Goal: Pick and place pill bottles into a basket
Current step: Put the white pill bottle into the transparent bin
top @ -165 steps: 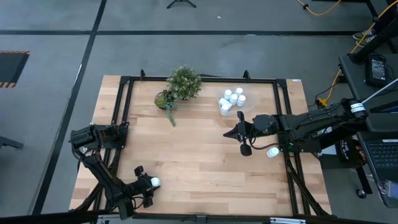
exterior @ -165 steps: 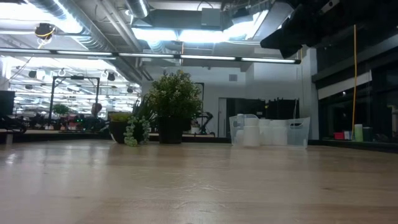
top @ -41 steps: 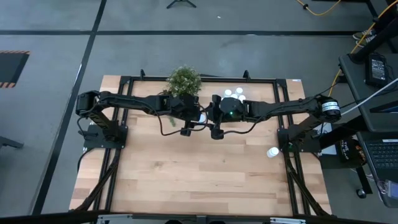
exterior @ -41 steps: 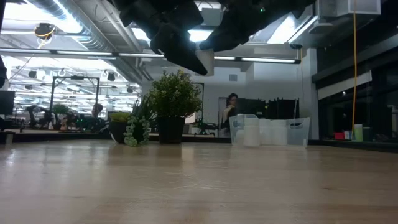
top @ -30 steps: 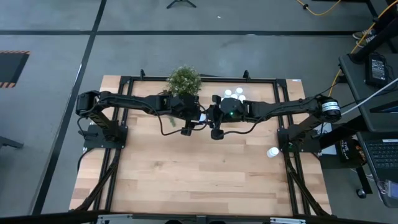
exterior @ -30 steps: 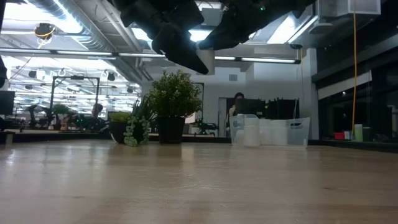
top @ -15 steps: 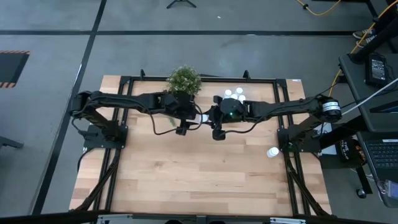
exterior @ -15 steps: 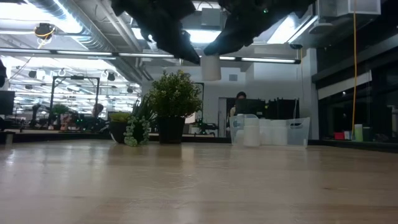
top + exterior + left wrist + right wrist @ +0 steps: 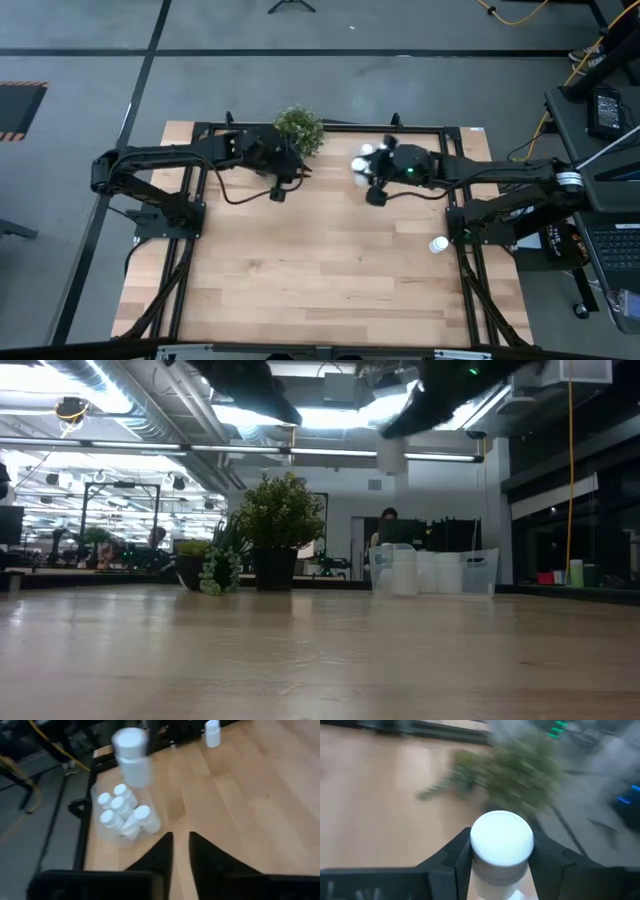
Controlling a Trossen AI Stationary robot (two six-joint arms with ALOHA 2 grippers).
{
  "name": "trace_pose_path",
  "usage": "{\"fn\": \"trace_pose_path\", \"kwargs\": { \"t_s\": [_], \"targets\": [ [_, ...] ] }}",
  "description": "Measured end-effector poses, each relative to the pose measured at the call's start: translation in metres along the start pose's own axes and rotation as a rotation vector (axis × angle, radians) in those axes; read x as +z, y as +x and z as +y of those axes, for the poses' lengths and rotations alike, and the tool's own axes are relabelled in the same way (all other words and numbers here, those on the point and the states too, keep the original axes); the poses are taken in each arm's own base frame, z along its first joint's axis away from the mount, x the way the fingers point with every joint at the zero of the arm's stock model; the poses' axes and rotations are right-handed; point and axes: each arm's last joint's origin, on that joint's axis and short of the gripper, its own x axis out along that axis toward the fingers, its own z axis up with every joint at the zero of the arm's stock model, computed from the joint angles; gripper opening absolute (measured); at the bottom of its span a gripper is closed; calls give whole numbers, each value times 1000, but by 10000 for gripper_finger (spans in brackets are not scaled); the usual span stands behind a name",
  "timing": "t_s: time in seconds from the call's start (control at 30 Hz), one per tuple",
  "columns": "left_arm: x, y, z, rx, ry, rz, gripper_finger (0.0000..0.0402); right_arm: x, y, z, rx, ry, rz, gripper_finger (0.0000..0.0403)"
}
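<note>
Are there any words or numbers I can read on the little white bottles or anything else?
None can be read.
Pill bottle in the right gripper: plain white cap, no label showing.
Bottles in the basket: no print can be made out.
Bottle by the table's edge: too small to tell.

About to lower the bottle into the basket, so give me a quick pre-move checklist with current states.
1. Bottle clamped in right gripper: ok.
2. Right gripper near the basket: ok in the high view; exact alignment over it: cannot tell.
3. Left gripper clear of the basket, holding nothing: ok.
4. Room in the basket beside the bottles already there: ok.
5. Stray bottle by the table's right edge not yet collected: not ok.
</note>
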Motion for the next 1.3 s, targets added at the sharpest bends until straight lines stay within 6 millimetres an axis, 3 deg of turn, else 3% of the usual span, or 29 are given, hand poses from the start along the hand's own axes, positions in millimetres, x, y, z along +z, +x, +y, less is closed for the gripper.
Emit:
{"fn": "trace_pose_path", "kwargs": {
  "t_s": [0.17,0.37,0.53,0.93,1.3],
  "targets": [
    [-8,4,11,-96,-41,-33,5,-32,-19,-11,-124,84,10,149],
    [-13,10,21,-95,-90,-48,1,-65,-31,-24,-286,202,31,149],
    [-13,16,24,-72,-88,-55,4,-82,-30,-30,-348,266,58,149],
    [-18,43,35,-28,-80,-96,2,-93,-28,-50,-505,349,104,149],
    [-37,90,40,-24,-76,-85,1,-101,-19,-57,-496,418,142,149]
  ]
}}
